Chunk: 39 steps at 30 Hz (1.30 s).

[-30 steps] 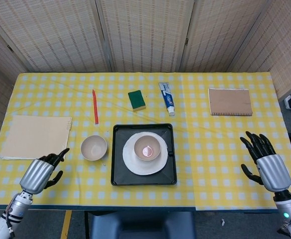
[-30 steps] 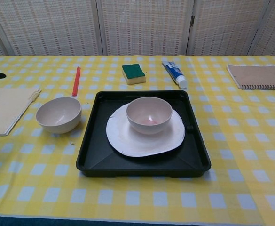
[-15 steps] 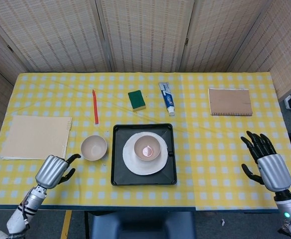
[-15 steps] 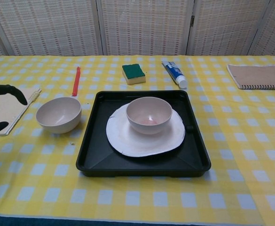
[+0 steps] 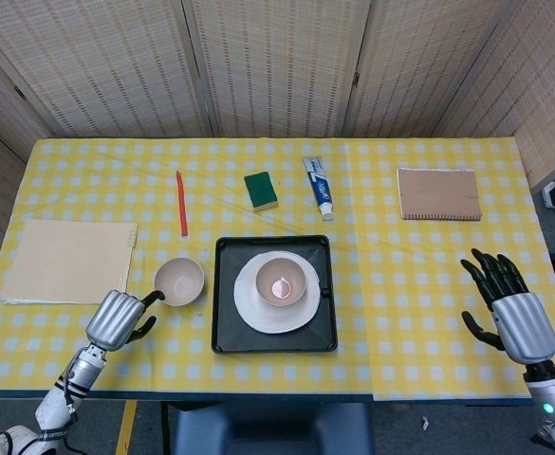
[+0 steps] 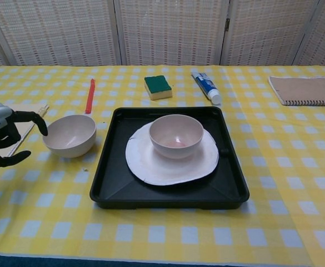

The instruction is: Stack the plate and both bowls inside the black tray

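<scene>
One bowl (image 5: 280, 280) is stacked on the plate (image 5: 258, 311) inside the tray (image 5: 224, 336); the other bowl (image 5: 179, 282) is left beside it, approached by the partly closed, empty left hand (image 5: 120, 318). The right hand (image 5: 505, 305) is held wide, empty.

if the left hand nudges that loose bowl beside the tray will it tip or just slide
The loose bowl sits upright on a narrow base with a wide rim, so a low push probably slides it on the cloth; a rim push might tip it. It looks smooth, likely slippery for the left robot hand.
</scene>
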### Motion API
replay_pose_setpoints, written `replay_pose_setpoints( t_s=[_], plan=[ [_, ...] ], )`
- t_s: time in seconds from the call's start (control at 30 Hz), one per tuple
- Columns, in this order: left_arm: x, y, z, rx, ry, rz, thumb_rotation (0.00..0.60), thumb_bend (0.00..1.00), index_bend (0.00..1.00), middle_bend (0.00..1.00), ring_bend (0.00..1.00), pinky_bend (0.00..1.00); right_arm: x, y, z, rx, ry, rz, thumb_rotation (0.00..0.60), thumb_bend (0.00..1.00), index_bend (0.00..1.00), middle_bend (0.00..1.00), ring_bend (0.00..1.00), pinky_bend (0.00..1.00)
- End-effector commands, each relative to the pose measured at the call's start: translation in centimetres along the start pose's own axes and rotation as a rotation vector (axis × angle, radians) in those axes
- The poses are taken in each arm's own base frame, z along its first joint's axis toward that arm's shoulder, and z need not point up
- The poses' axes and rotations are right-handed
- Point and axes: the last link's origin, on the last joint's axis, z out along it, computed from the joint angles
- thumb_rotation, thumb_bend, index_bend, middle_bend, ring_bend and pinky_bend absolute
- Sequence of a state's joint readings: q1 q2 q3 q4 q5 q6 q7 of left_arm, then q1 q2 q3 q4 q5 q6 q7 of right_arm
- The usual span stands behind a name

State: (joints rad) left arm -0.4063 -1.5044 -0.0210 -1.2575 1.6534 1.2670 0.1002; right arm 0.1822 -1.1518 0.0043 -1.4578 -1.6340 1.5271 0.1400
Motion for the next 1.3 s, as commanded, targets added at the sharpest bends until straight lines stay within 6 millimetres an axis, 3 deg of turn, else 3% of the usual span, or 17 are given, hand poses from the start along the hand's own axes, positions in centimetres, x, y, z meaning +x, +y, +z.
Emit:
replay_pose_setpoints(
  t_s=[0.03, 0.13, 0.17, 0.2, 0.27, 0.67, 1.3],
  plan=[
    [-0.4, 0.4, 0.5, -0.005, -0.01, 0.0, 0.6, 0.42, 0.4, 1.0, 0.94, 1.0, -0.1, 0.1, 0.1, -0.003, -0.009, 0.0, 0.6, 0.4, 0.0, 0.0, 0.0, 0.0],
    [-0.8, 0.8, 1.1, -0.006, -0.002, -0.015, 0.6, 0.42, 0.4, 1.0, 0.94, 1.0, -0.1, 0.1, 0.1, -0.005, -0.014, 0.004, 0.6, 0.4, 0.0, 0.0, 0.0, 0.0],
    [0.8, 1.5, 3.2, -0.002, 0.065, -0.093, 0.6, 0.42, 0.4, 1.0, 0.94, 1.0, -0.1, 0.1, 0.1, -0.006, -0.013, 0.004, 0.6, 0.4, 0.0, 0.0, 0.0, 0.0],
    [0.2, 1.9, 3.7, 0.007, 0.007, -0.13, 0.6, 0.42, 0.41, 1.0, 0.94, 1.0, -0.1, 0.1, 0.1, -0.006, -0.014, 0.003, 0.6, 0.4, 0.0, 0.0, 0.0, 0.0],
    [-1.4, 1.8, 2.2, 0.016, -0.002, -0.101, 0.6, 0.42, 0.4, 1.0, 0.94, 1.0, -0.2, 0.2, 0.1, -0.006, -0.018, 0.004, 0.6, 0.4, 0.0, 0.0, 0.0, 0.0],
    [-2.5, 1.1, 3.1, -0.002, -0.007, -0.041, 0.6, 0.42, 0.43, 1.0, 0.94, 1.0, -0.2, 0.5, 0.1, -0.022, -0.028, 0.0, 0.6, 0.4, 0.0, 0.0, 0.0, 0.0],
    [-3.0, 0.8, 5.1, -0.034, 0.03, -0.055, 0.6, 0.42, 0.6, 1.0, 0.96, 1.0, -0.2, 0.8, 0.1, -0.031, -0.027, -0.005, 0.6, 0.4, 0.0, 0.0, 0.0, 0.0]
  ],
)
